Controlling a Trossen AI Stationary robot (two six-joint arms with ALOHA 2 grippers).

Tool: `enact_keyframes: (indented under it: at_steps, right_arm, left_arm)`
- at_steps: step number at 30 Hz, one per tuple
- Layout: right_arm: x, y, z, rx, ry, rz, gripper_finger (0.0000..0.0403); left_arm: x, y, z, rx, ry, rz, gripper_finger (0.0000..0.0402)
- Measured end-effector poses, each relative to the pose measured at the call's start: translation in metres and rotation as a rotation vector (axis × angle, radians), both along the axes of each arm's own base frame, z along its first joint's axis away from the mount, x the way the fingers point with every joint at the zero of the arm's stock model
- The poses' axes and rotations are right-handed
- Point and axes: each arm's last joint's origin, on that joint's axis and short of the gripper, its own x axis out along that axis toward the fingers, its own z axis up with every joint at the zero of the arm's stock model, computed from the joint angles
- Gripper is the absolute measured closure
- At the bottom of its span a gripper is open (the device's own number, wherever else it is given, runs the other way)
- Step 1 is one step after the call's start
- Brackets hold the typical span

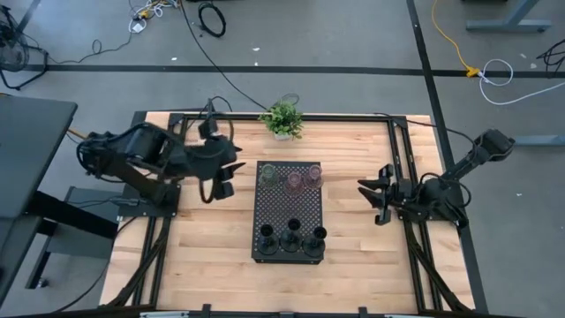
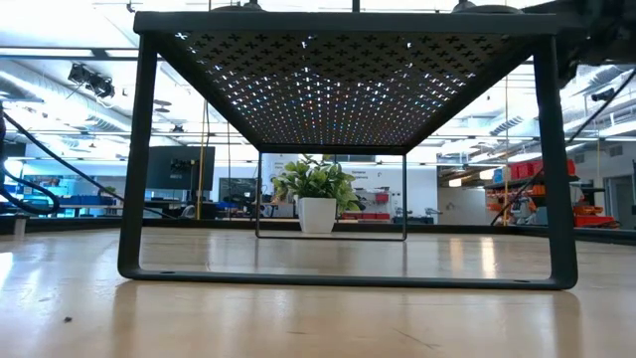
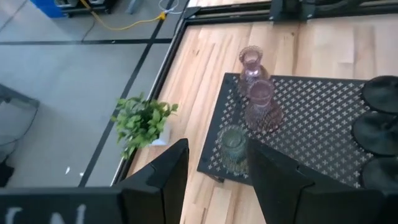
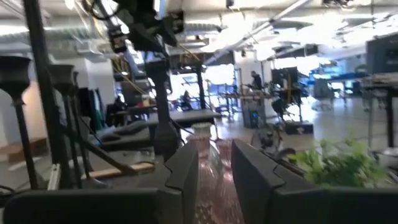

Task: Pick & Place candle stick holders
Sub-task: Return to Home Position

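Note:
A black perforated tray stands on legs at mid-table. At its far end stand an olive-green glass cup and two pinkish cups. At its near end stand three black holders. My left gripper is open and empty, left of the tray's far end, level with the green cup. My right gripper is open and empty, right of the tray. A pinkish cup shows beyond its fingers, and three stemmed black holders show off to one side.
A small potted plant stands at the table's far edge, behind the tray; it also shows in the left wrist view. Bare wooden table top lies left and right of the tray. Black frame rails run along the table's sides.

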Motion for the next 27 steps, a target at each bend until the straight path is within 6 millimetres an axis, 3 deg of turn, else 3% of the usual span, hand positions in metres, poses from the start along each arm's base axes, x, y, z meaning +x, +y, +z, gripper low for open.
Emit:
enact_keyframes:
  at_steps: [4,13,19,27]
  right_arm:
    - [0.004,-0.008,0.000,-0.015,-0.009,0.001,0.0318]
    - [0.012,-0.029,-0.013,0.039,0.090,-0.069,0.0332]
    - [0.010,-0.038,-0.009,0.037,0.055,-0.064,0.0338]
    - [0.008,-0.050,-0.020,0.098,0.148,-0.130,0.0340]
  left_arm:
    - [0.011,0.006,0.000,-0.020,-0.013,-0.041,0.0248]
    - [0.014,0.015,-0.003,-0.023,-0.007,-0.021,0.0272]
    - [0.012,0.015,-0.052,-0.011,0.074,-0.022,0.0273]
    - [-0.034,0.025,-0.110,-0.054,-0.085,-0.013,0.0273]
